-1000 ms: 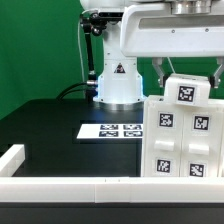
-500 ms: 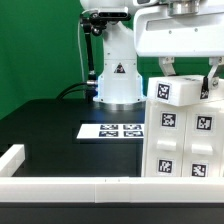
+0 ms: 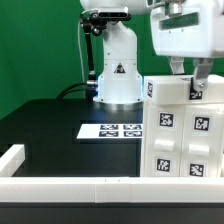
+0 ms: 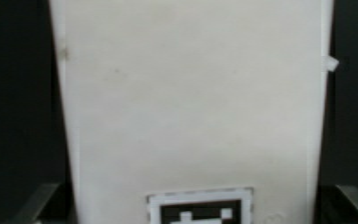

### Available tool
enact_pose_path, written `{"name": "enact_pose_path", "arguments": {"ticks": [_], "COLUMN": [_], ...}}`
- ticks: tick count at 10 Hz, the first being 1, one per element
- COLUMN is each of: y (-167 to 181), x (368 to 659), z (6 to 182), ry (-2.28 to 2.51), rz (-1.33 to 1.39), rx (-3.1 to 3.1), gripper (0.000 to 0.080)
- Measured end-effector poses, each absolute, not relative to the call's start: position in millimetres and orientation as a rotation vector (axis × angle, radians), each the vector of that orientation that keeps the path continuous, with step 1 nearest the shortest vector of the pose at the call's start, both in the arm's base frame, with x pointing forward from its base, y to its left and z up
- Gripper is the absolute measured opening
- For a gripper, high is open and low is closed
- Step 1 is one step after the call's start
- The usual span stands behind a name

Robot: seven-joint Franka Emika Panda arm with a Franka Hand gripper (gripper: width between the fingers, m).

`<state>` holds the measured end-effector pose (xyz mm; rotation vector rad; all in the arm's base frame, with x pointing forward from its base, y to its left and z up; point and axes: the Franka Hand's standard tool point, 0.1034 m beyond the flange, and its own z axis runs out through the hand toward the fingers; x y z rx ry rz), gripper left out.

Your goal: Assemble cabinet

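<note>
cabinet (image 3: 183, 140): white plastic, smooth, faintly satin
drawer block (image 4: 190, 110): white plastic, matt, perhaps slightly grainy, though the wrist view was blurred
tags (image 3: 162, 121): flat black-and-white print, matt
marker board (image 3: 112, 130): thin white sheet, matt
table (image 3: 50, 125): black, matt
rail (image 3: 60, 184): white, smooth
</note>
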<state>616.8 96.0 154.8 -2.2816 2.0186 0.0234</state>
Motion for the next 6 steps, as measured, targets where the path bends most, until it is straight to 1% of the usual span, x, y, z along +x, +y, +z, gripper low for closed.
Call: {"name": "enact_pose_path", "arguments": {"ticks": [1,4,6], "y": [96.8,99.3,99.8], "x": [618.1,622.4,623.3], "z": [155.4,156.2,156.3], "ry": [2.170,2.381,2.404], "rz": [0.031,0.022,0.020], "rx": [-2.124,-1.851,-1.813], "gripper": [0.0552,0.0552,0.0552]}}
